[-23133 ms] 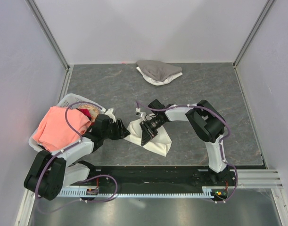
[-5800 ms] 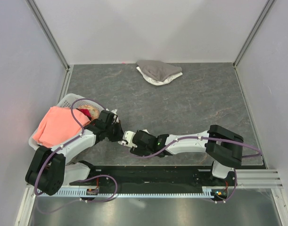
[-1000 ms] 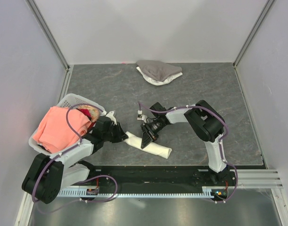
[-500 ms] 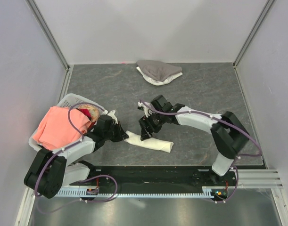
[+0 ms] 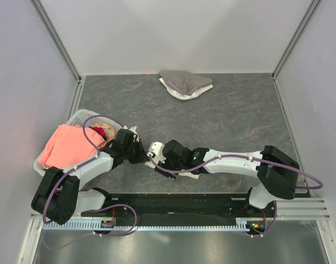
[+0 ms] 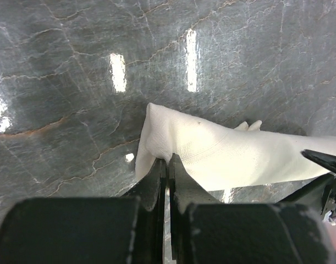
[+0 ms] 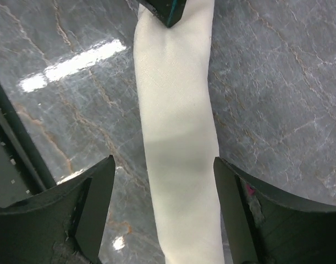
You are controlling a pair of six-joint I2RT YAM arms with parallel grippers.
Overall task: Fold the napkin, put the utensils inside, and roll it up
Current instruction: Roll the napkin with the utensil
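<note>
- Left wrist view: the napkin (image 6: 222, 157), soft cream-white woven cloth, lies rolled into a thick tube with a few creases on the glossy, grey-veined table (image 6: 74, 66).
- The left claw (image 6: 168, 165) is clenched, its black fingers pressed together. The tips sit against the roll's edge close to one end. I cannot tell whether any cloth is nipped between them.
- Right wrist view: the roll runs as a long, smooth band between the fingers of the right claw (image 7: 163, 168). That claw is released, its jaws spread wide on either side of the cloth and apart from it.
- Top external view: both arms meet at the near middle of the table, and the right arm stretches leftward over the napkin, hiding most of it.
- At the left edge a white slatted basket (image 5: 74, 117) holds a salmon-pink cloth (image 5: 69, 146) draped over its rim, with something red beside it.
- At the far edge lies a grey-and-white cloth heap (image 5: 184, 83).
</note>
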